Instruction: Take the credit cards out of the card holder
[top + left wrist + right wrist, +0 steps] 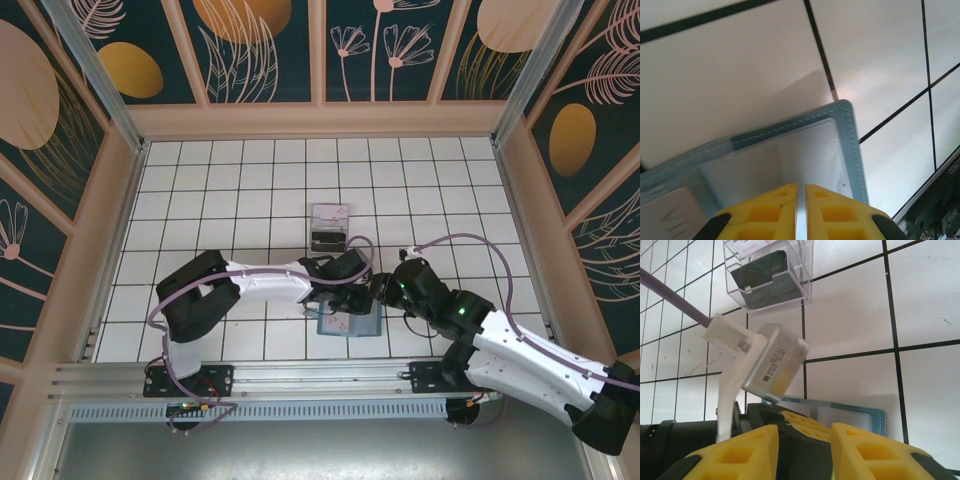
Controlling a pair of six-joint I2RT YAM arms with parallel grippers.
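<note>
White, black-gridded table (pixel 250 170), walled in
Dark teal, gold-flowered wall panels (pixel 350 80) at 9, 12 and 3 o'clock.

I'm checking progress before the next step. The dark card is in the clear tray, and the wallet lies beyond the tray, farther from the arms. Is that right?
Not quite. The dark card is in the clear tray, but the wallet lies on the near side of the tray, not beyond it. The top view shows this, with the wallet lower in the picture than the tray.
</note>
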